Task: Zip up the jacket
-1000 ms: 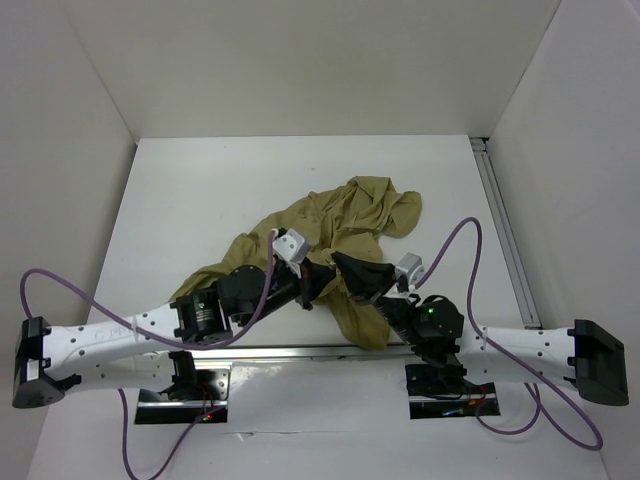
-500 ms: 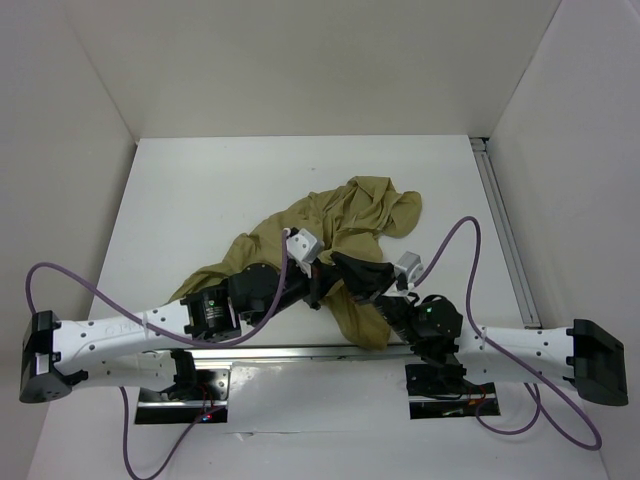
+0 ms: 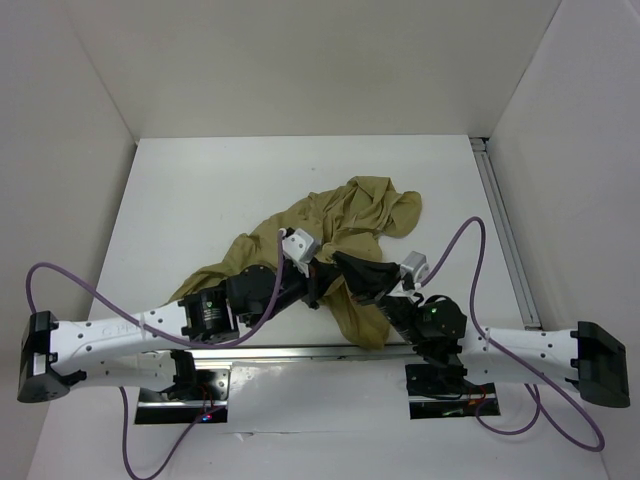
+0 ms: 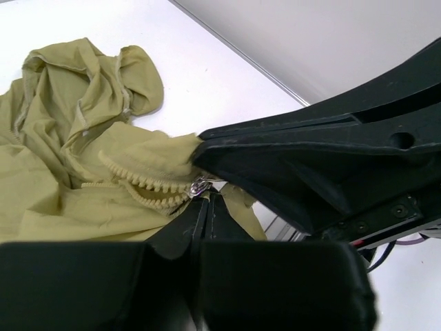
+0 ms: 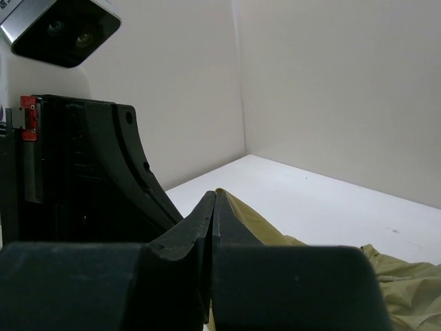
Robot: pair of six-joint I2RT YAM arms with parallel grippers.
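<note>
My left fingers [image 4: 191, 231] are pressed together with their tips right at the small silver zip pull [image 4: 200, 185]. I judge that they have it pinched, though the tips cover the contact itself. My right fingers [image 5: 196, 222] are closed narrow on a fold of the jacket [image 3: 350, 215] just beside the pull, and khaki cloth comes out past their tips.

The step in hand looks like drawing the pull along the zip. To do it well, I would make the right hold a firm anchor and move the left away from it along the line of the teeth [image 4: 148, 187], never across it. The two pale rows splay apart just past the pull, so the cloth there needs to be taut and straight for them to feed in evenly. The fabric is thin and loose, and a wrinkle could easily catch in the slider. A slow, steady draw suits it better than a tug.

The jacket is an olive-tan, heavily creased heap. It lies from the middle of the worktop [image 3: 200, 180] down to the near edge, with one part trailing toward the near left corner. The raised part is bunched between my two wrists. From the open teeth, I judge most of the zip is not yet closed.
</note>
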